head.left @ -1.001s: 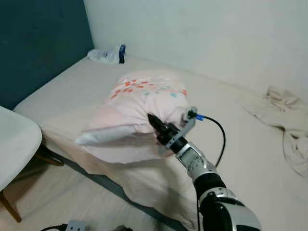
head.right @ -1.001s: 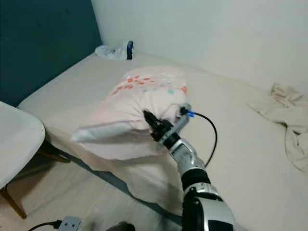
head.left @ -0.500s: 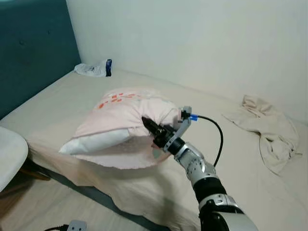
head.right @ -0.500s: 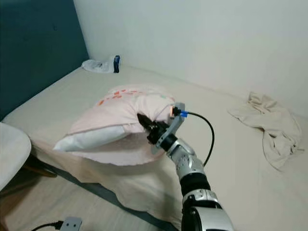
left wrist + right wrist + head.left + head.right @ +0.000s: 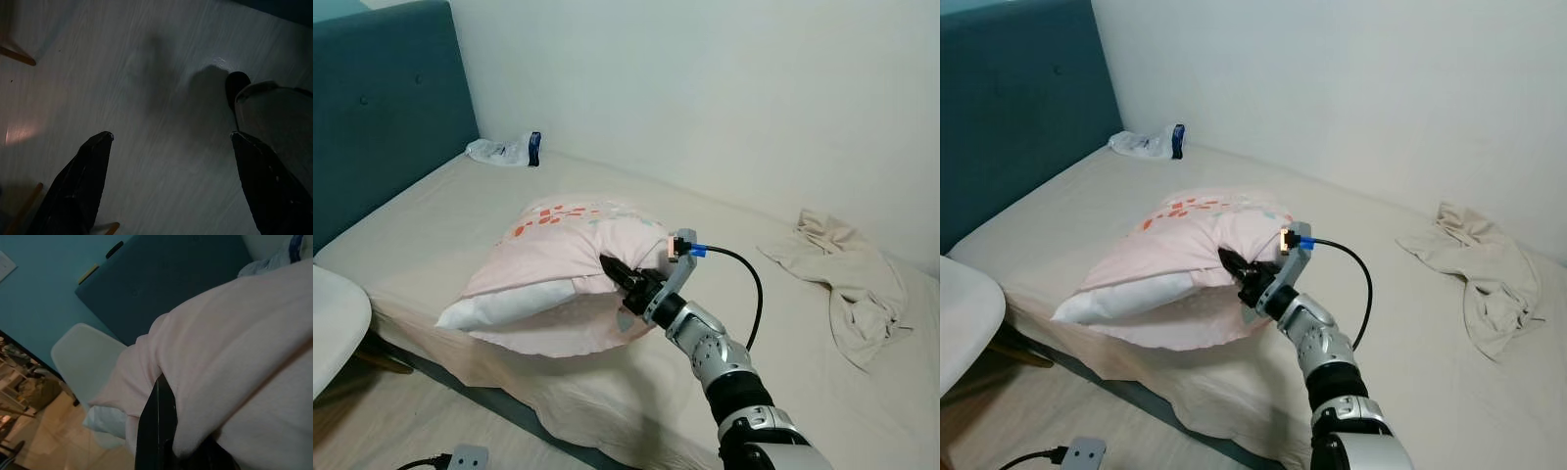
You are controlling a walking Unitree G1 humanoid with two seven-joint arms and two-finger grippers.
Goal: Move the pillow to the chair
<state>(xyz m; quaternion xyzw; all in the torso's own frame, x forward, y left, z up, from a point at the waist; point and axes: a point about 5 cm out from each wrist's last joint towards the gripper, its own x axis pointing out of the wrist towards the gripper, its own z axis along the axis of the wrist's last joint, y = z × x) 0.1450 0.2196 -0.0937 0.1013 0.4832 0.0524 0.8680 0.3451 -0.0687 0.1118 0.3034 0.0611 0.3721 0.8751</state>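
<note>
What changed: the pillow (image 5: 563, 279) sits in about the same spot on the mattress as a second ago, just raised a bit at the gripped end; mostly the camera turned though, so I wouldn't read much into it.
Pincer: right gripper (image 5: 615, 272) is clenched on a fold of the pillow's right end, fingers buried in the fabric.
Other arm: left gripper (image 5: 168, 181) hangs over the floor, fingers spread, holding nothing.
Pillow: on the bed (image 5: 431, 211), near-left part, white inner end poking toward the edge.
Chair: white chair (image 5: 331, 323) is at far left, off the bed, well apart from the pillow.
Meaning: grip looks solid, carry hasn't really started.
Room: no open floor between bed and chair, and the grey piece down there is the left arm's camera mount.
</note>
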